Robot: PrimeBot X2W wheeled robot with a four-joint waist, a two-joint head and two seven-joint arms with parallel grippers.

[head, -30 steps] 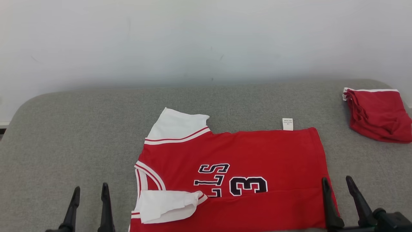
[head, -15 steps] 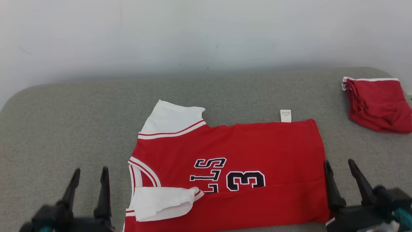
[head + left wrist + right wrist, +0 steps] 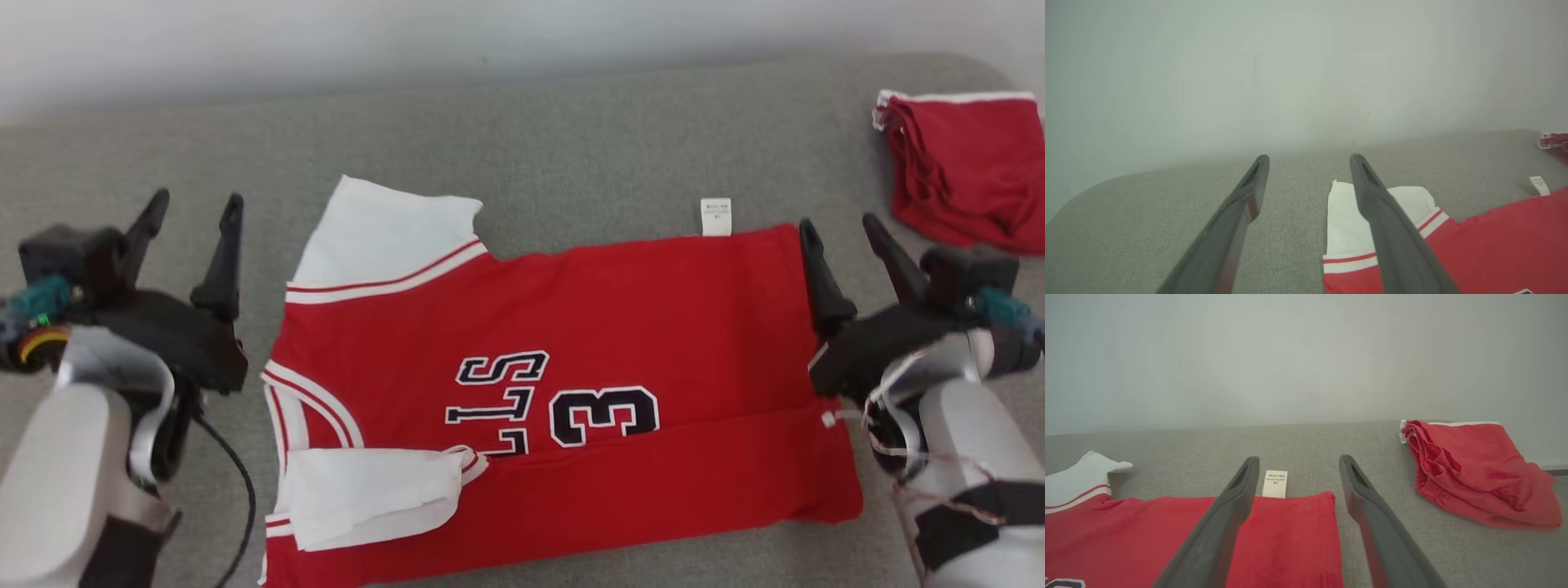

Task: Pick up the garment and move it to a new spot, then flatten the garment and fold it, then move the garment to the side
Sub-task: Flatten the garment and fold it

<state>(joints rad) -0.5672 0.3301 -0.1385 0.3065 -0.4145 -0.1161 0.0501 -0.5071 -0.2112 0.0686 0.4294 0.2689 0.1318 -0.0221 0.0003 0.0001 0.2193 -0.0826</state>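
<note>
- The jersey (image 3: 620, 327) lies flat at the centre of the grey tabletop (image 3: 571, 139), neck to the left and hem to the right.
- The jersey is red with white sleeves, dark lettering and a "3" on the upper face.
- The far sleeve (image 3: 384, 237) lies spread at the far left corner. The near sleeve (image 3: 367, 494) is folded over onto the red body.
- A crease runs left to right across the near part of the jersey and cuts the lettering.
- A white label (image 3: 716, 216) projects from the far edge near the hem.
- The left tool (image 3: 196, 202) stands wide and empty, left of the jersey and level with the far sleeve, apart from the cloth.
- In the left wrist view, the left tool (image 3: 1309, 159) points at the wall (image 3: 1208, 81), and its right finger crosses in front of the far sleeve (image 3: 1347, 220).
- The right tool (image 3: 838, 224) stands wide and empty at the far right corner of the hem.
- In the right wrist view, the right tool (image 3: 1299, 459) straddles the hem edge. The left finger is over red cloth beside the label (image 3: 1275, 484) and the right finger is over bare tabletop. The tool is not touching the cloth.
- Red shorts (image 3: 963, 163) lie bunched at the far right, well apart from the jersey.
</note>
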